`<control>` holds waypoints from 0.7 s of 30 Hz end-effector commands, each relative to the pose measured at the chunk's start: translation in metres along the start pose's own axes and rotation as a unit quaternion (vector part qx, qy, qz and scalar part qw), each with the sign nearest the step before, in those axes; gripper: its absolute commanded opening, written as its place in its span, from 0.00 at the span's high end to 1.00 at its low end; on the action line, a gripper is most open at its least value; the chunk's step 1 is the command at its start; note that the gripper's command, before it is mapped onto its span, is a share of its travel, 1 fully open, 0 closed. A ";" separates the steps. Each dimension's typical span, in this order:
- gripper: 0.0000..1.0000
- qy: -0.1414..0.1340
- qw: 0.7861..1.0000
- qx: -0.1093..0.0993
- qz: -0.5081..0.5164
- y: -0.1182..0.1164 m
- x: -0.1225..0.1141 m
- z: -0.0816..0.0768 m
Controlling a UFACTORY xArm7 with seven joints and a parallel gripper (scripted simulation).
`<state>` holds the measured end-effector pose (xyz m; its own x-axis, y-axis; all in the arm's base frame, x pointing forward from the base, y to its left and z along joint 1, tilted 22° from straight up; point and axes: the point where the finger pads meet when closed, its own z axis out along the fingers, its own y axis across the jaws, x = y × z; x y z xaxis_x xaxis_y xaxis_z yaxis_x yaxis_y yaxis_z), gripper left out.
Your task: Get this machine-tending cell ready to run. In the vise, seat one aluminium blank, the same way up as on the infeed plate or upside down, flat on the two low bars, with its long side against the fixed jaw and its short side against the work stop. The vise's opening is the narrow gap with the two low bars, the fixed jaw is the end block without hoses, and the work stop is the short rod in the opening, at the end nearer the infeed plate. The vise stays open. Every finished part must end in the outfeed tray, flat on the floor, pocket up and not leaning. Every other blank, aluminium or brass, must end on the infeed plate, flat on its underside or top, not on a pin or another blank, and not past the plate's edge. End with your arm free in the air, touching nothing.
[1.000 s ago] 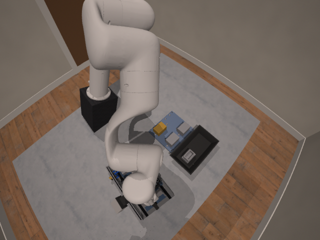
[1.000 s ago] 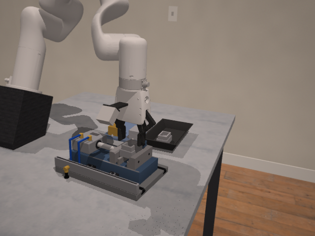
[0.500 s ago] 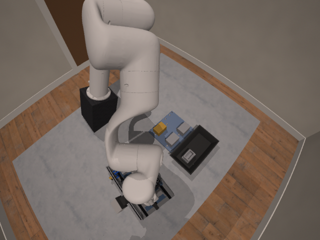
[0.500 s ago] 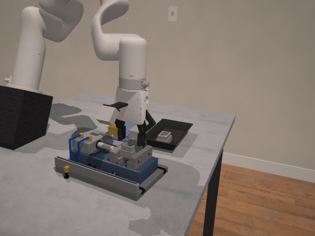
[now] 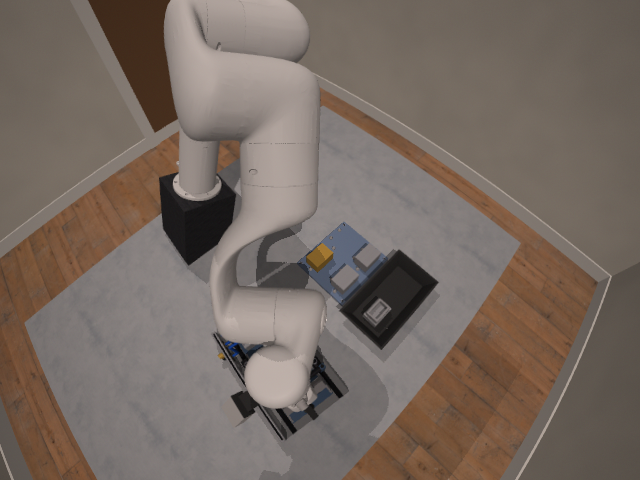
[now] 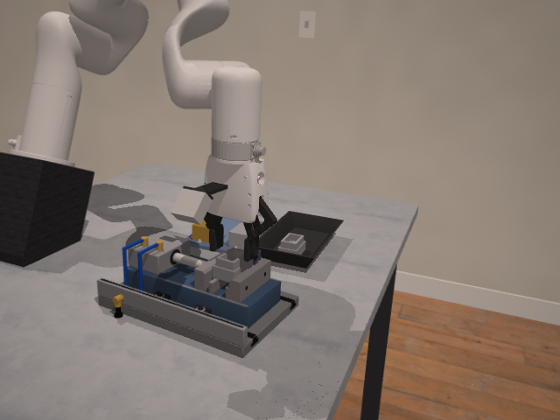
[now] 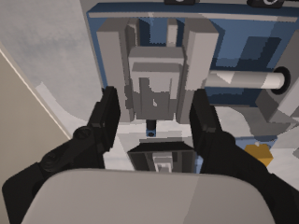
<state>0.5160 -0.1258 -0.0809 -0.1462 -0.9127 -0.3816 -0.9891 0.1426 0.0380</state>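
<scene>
Jaws apart above vise (image 7: 156, 89), seemingly unlabelled

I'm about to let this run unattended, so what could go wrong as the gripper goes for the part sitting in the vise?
The open gripper straddles the finished part in the vise, with jaw blocks close beside the part, between and beneath the fingers; descending off-centre could strike them. The work stop lies just beyond the part and could snag it. Carrying it to the outfeed tray, it could land on the part already there and lean.

Open fingers (image 6: 233, 239) above vise (image 6: 212, 280)
</scene>
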 end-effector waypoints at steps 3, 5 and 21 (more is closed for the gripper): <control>0.31 0.001 1.000 0.002 0.000 -0.002 0.001 -0.001; 0.31 0.001 1.000 0.002 0.000 -0.002 0.001 0.000; 0.31 0.001 1.000 0.002 0.000 -0.002 0.001 0.005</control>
<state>0.5161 -0.1233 -0.0872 -0.1463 -0.9127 -0.3816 -0.9890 0.1426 0.0380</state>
